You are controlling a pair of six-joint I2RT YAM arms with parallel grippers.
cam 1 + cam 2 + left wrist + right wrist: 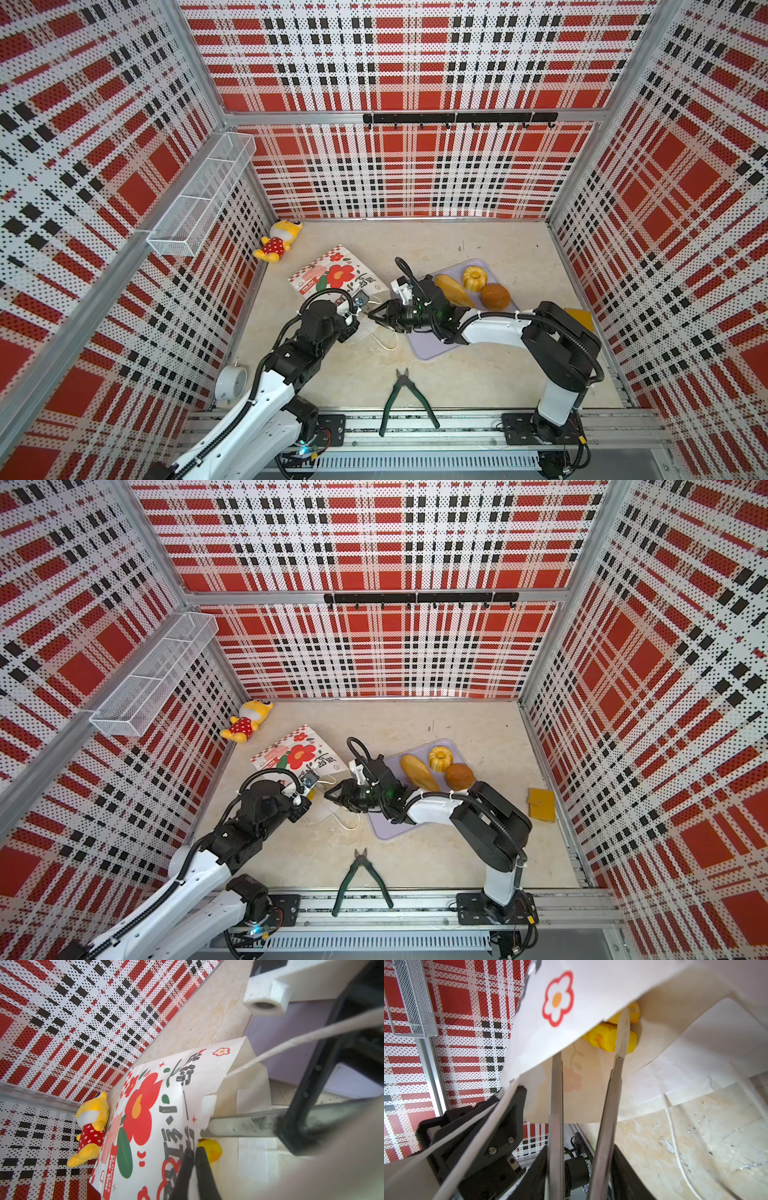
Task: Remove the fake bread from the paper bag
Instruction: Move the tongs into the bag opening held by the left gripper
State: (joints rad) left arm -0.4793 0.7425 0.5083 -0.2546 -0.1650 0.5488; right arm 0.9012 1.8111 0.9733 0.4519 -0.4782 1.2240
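The paper bag lies on its side, white with red flowers, its mouth toward the arms. My left gripper is shut on the upper rim of the mouth and holds it up. My right gripper has long metal fingers inside the mouth, standing apart and open. One finger crosses a yellow fake bread inside the bag; the other's tip is hidden under the paper. A long loaf, a fluted cake and a round bun lie on the tray.
The lilac tray sits under the right arm. A yellow plush doll lies at the back left corner. Green pliers lie at the front edge, a white round object at the left wall, a flat yellow-brown piece at the right.
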